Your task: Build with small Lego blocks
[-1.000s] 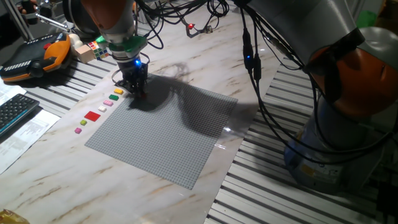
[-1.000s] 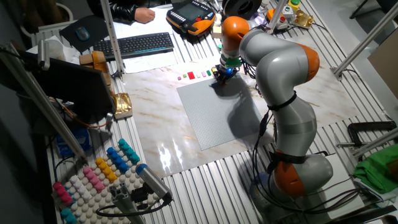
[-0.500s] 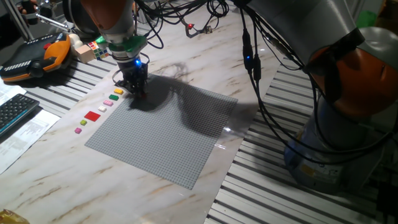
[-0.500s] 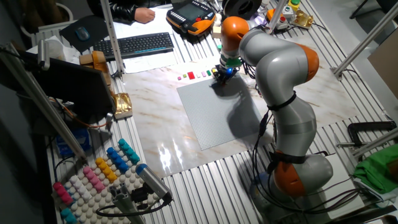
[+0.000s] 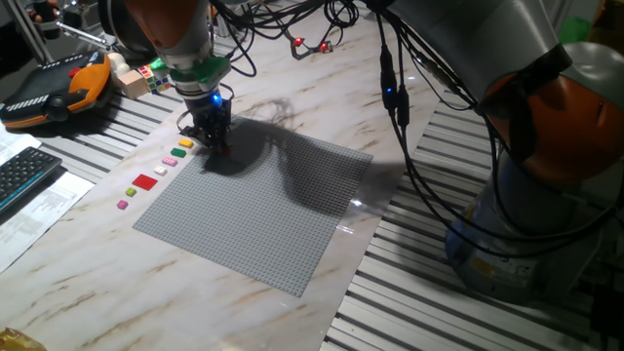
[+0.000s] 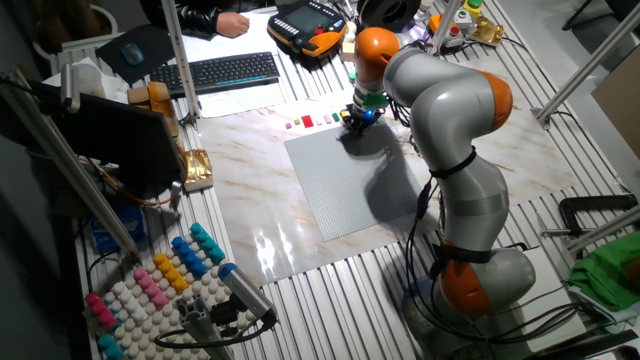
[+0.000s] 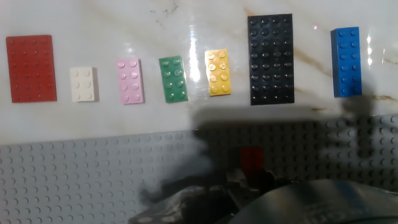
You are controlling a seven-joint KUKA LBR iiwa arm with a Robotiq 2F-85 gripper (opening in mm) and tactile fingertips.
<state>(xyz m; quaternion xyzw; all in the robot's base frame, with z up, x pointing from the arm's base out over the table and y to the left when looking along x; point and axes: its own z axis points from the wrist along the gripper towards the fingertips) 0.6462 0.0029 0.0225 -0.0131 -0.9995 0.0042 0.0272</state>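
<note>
Red plastic shows at my gripper: a small red brick low over the grey baseplate near its edge. It looks held, though I cannot tell whether the fingers are clenched. I judge these bricks light, stiff and slick, best pinched across the long sides. Nine lie in a row on the marble just beside the plate: pink, lime, red plate, white, pink, green, yellow, black, blue.

Brick row along baseplate edge
</note>
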